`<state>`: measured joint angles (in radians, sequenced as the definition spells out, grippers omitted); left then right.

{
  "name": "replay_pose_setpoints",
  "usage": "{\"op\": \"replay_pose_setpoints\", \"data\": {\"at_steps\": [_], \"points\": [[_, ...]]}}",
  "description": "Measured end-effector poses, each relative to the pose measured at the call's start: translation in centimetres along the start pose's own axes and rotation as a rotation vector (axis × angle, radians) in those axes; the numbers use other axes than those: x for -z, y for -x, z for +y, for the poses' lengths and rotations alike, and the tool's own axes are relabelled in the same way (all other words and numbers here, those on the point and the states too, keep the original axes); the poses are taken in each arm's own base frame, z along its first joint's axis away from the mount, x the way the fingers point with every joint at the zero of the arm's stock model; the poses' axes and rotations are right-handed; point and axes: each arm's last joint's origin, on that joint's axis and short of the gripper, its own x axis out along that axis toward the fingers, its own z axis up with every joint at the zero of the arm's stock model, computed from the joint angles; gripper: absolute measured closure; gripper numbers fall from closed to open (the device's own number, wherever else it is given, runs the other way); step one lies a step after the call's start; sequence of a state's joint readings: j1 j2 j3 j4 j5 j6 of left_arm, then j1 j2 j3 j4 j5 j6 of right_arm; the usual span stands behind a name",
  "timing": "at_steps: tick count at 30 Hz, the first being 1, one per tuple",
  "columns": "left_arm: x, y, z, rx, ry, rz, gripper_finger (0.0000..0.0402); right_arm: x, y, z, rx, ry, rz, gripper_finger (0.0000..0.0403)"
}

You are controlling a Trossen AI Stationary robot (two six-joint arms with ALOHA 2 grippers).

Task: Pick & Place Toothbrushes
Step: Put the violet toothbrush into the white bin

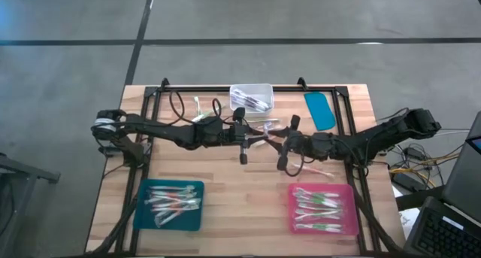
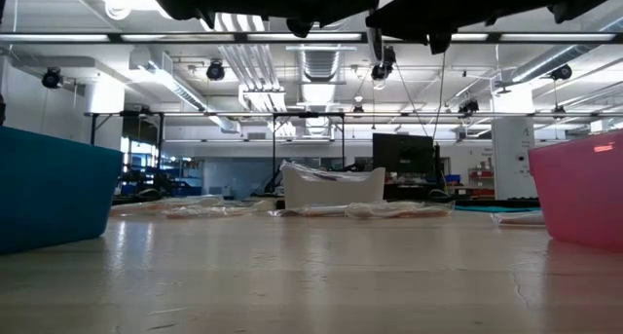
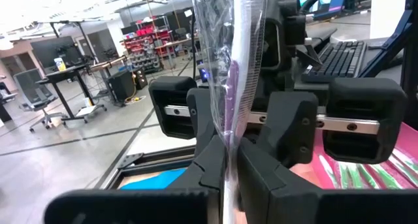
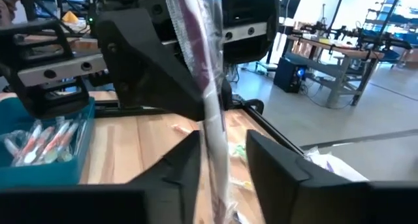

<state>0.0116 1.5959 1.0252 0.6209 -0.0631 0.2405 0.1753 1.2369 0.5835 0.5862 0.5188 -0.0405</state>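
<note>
Both arms meet above the table's middle. My left gripper [image 1: 258, 135] [image 3: 227, 165] is shut on a toothbrush [image 3: 228, 74] [image 4: 210, 93] with a purple handle, sealed in a clear wrapper. Facing it from the table's right, my right gripper [image 1: 275, 141] [image 4: 225, 159] is open, with one finger on either side of the same wrapped toothbrush. More wrapped toothbrushes fill the teal tray [image 1: 141, 213] near left and the pink tray [image 1: 353, 213] near right. Others sit in the white bin [image 1: 252, 89] at the far middle. My left gripper pinches the wrapped toothbrush's lower part [image 3: 226, 142] between its two fingers. The fingers reach level from the table's left and lie across it. The toothbrush stands roughly upright above the fingers, lifted clear of the table. My right gripper: I cannot tell whether its fingers [image 4: 186, 162] touch the wrapper.
A flat teal piece [image 1: 321, 110] lies at the far right. Loose wrapped toothbrushes lie on the wood under the arms [image 1: 317, 170] and at the far left [image 1: 198, 107]. A black frame [image 1: 225, 87] rims the table. Bare wood shows between the two trays.
</note>
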Motion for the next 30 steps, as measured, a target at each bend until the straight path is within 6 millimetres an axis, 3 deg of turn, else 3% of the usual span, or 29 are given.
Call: {"op": "replay_pose_setpoints", "data": {"at_steps": [5, 11, 15, 23, 26, 30], "points": [[0.0, 0.0, 0.0, -0.001, 0.002, 0.001, 0.0369, 0.1, -0.1, -0.1, 0.003, 0.001, 0.005, 0.0373], [0.1, 0.1, 0.1, -0.013, -0.001, 0.027, 0.0351, 0.1, 0.0, -0.1, 0.004, 0.018, 0.012, 0.0382], [-0.4, 1.1, 0.4, -0.048, -0.012, 0.108, 0.0311, -0.3, 0.3, -0.4, 0.014, 0.019, 0.013, 0.0387], [-2.4, 5.7, 2.0, -0.278, -0.032, 0.389, 0.0202, -0.8, 0.0, -1.8, 0.059, 0.096, 0.171, 0.0387], [-2.5, 7.9, 2.4, -0.364, 0.039, 0.47, 0.0191, -1.1, -0.8, -3.5, 0.119, 0.121, 0.282, 0.0388], [-1.0, 10.1, 2.2, -0.391, 0.126, 0.494, 0.0191, -2.1, -1.7, -6.7, 0.166, 0.116, 0.364, 0.0388]]}}
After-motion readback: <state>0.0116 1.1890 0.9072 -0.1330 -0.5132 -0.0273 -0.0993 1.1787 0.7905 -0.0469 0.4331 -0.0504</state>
